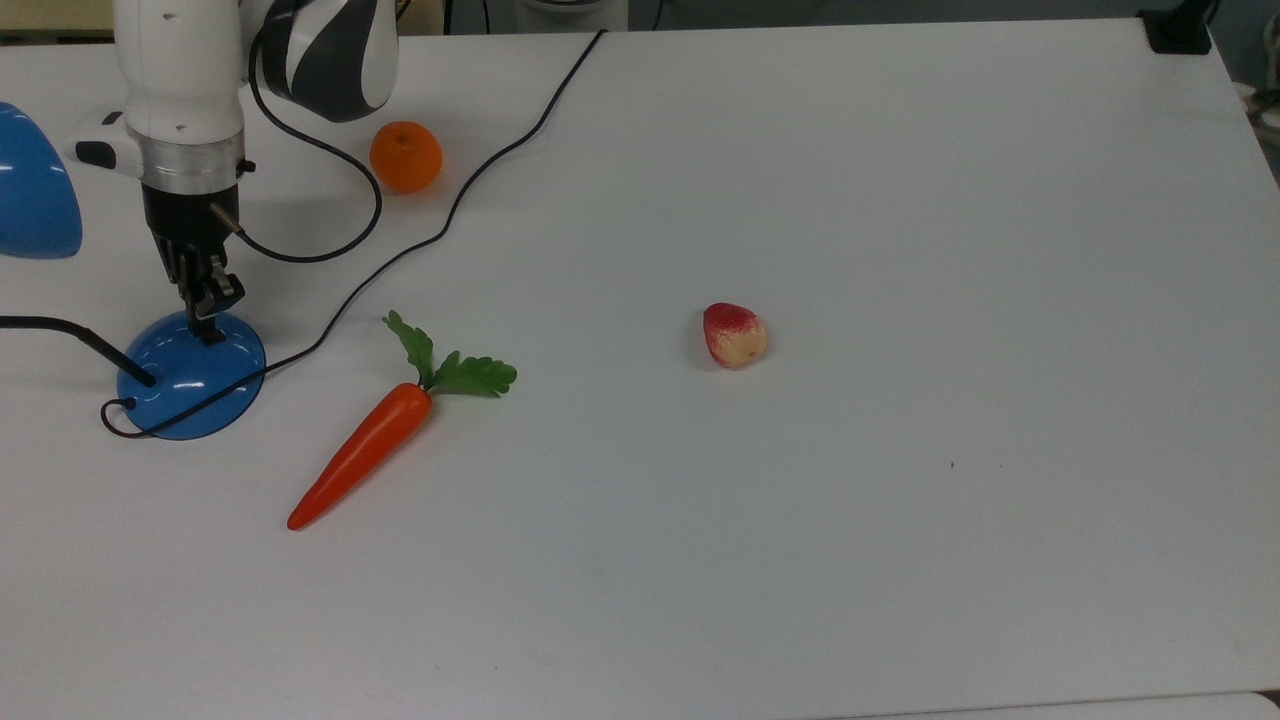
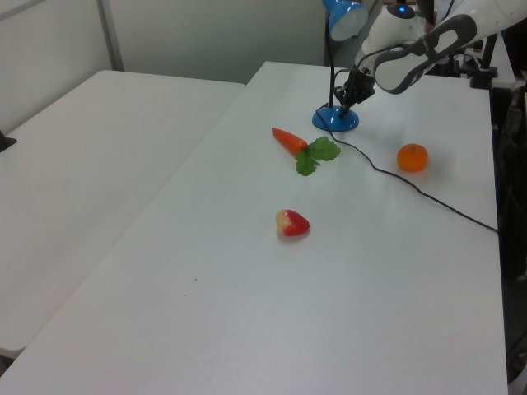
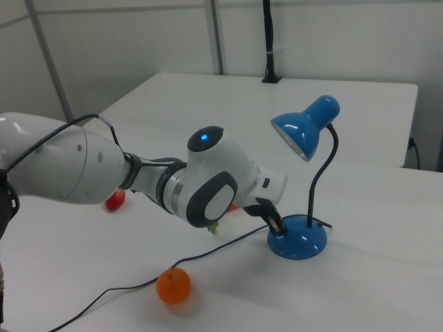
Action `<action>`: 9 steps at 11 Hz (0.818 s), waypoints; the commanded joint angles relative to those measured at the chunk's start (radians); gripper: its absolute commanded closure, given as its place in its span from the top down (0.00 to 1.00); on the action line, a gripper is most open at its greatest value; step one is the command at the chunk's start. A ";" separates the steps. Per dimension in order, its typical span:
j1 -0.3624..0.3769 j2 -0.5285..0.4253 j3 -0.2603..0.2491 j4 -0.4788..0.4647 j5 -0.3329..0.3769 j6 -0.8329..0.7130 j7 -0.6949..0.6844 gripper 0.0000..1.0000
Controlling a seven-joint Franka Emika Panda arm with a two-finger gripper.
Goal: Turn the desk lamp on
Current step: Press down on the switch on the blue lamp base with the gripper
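The desk lamp stands at the top view's left, with its glossy blue domed base, its blue shade at the edge and a black cord trailing across the table. My gripper points down with its fingers shut together, the tips on the top of the base where the small black switch sits, which they hide. In the right view the gripper touches the base on the right view's left side, below the bent neck and shade. The left view has the gripper just above the base.
An orange lies right of the arm in the top view, a toy carrot just beside the lamp base on the top view's right, and a red-and-cream strawberry mid-table. The arm's own cable loops near the orange. The white table stretches bare toward the top view's right.
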 commanded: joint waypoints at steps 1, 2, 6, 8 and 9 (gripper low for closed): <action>0.005 0.016 -0.009 0.009 -0.006 0.044 0.025 0.00; 0.005 0.018 -0.009 0.009 -0.006 0.045 0.025 0.00; 0.005 0.035 -0.009 0.030 0.002 0.045 0.026 0.00; 0.005 0.056 -0.011 0.051 0.016 0.045 0.026 0.00; 0.005 0.065 -0.020 0.053 0.017 0.045 0.026 0.00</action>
